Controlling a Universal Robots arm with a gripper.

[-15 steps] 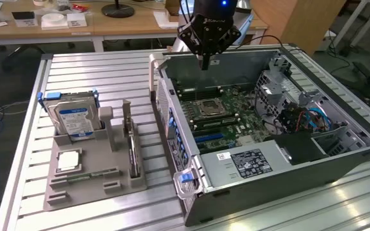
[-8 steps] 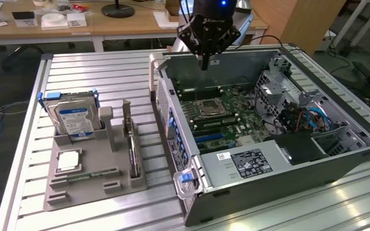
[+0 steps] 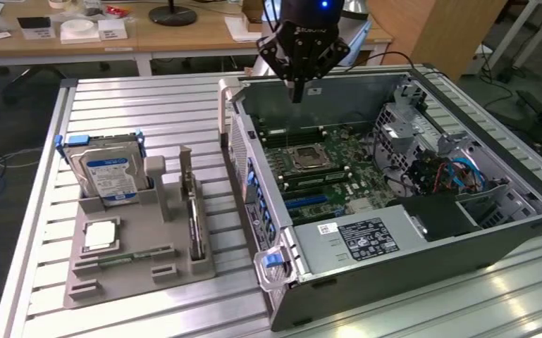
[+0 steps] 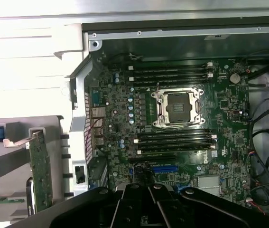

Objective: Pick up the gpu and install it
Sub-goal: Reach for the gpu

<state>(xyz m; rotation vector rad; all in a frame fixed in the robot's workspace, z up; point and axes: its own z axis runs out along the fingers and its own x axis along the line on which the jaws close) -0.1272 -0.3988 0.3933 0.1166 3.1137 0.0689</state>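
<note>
While the gripper [image 3: 296, 97] hangs over the open computer case [image 3: 496, 232], fingers [image 3: 295, 89] pressed together on nothing, I find the gpu [image 3: 192, 211] standing on edge in the grey holder [image 3: 139, 282] on the desk [image 3: 139, 105], beside the hard drive [image 3: 109, 172], well apart from the gripper; I judge it light, stiff and fragile; hold the board's bare upper edge, clear of the cooler; the silver bracket [image 4: 18, 142] looks slippery.

Tally on the desk [image 3: 139, 105]

One open computer case [image 3: 496, 232] with one motherboard [image 3: 351, 179], one processor socket [image 3: 306, 158] and two banks of memory slots [image 3: 313, 184]. One grey holder [image 3: 139, 282] carries one hard drive [image 3: 108, 172], one gpu [image 3: 192, 218], one memory stick [image 3: 125, 258] and one pale square chip [image 3: 99, 234]. One claw [image 3: 296, 95].
</note>
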